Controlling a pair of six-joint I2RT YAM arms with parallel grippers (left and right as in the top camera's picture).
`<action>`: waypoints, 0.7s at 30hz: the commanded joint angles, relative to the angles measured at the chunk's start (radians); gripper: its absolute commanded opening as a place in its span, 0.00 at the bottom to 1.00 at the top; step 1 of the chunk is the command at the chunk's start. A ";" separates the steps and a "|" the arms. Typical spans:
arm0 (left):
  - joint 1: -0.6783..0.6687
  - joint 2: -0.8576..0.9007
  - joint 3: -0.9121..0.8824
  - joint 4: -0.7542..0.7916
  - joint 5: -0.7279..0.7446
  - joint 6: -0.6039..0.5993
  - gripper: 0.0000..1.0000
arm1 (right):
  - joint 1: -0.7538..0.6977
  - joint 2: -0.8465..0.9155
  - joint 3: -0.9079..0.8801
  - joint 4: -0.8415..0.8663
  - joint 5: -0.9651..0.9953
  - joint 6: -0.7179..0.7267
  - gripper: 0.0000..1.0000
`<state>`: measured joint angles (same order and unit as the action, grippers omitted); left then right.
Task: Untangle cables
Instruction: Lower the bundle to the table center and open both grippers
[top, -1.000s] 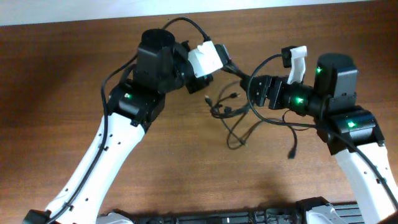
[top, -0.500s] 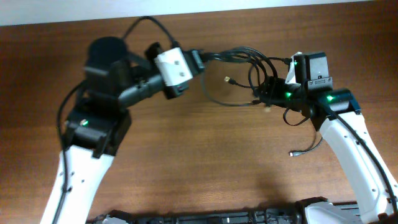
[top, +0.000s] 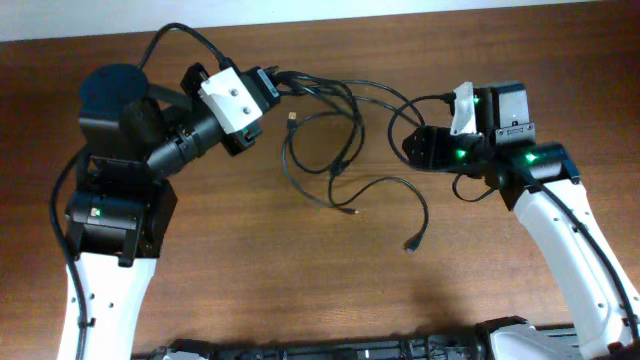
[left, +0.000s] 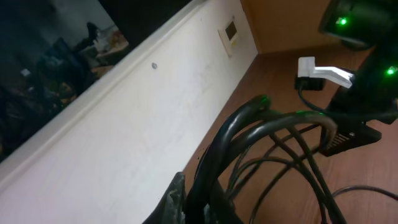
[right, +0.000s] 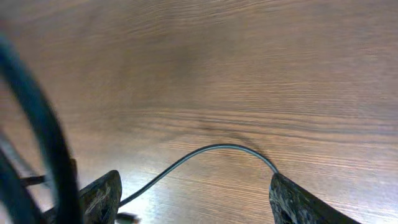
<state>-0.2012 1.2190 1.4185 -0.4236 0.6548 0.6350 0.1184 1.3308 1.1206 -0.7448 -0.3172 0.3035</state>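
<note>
The cables (top: 335, 165) are thin black cords spread in loose loops over the middle of the wooden table (top: 300, 290), with plug ends lying free (top: 410, 246). My left gripper (top: 268, 84) at the back left is shut on a bundle of the cables (left: 249, 134), which fan out from its fingers (left: 176, 194) toward the right arm. My right gripper (top: 418, 146) stands open at the right end of the tangle. In the right wrist view one cable (right: 217, 148) arcs over the wood between its spread fingers (right: 102, 194), touching neither that I can see.
A white wall (left: 137, 118) runs along the table's back edge, close behind the left gripper. The right arm's body (left: 364, 74) stands just beyond the cable loops. Thicker black wires (top: 185, 35) belong to the arms.
The left arm has swung left and back with its bundle, drawing the cables out of a tight knot into wider loops. The right gripper has moved lower since the earlier pictures.
</note>
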 joint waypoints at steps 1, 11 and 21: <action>0.006 -0.021 0.003 0.003 -0.020 -0.014 0.00 | -0.002 0.002 0.022 -0.002 -0.040 -0.069 0.75; 0.006 -0.021 0.003 -0.005 -0.533 -0.114 0.00 | -0.002 0.002 0.022 -0.023 0.011 -0.068 0.75; 0.006 -0.021 0.003 -0.027 -0.545 -0.152 0.00 | -0.002 0.002 0.023 -0.018 -0.124 -0.147 0.90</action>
<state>-0.2012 1.2190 1.4185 -0.4580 0.0917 0.5102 0.1184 1.3308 1.1229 -0.7689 -0.4019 0.1825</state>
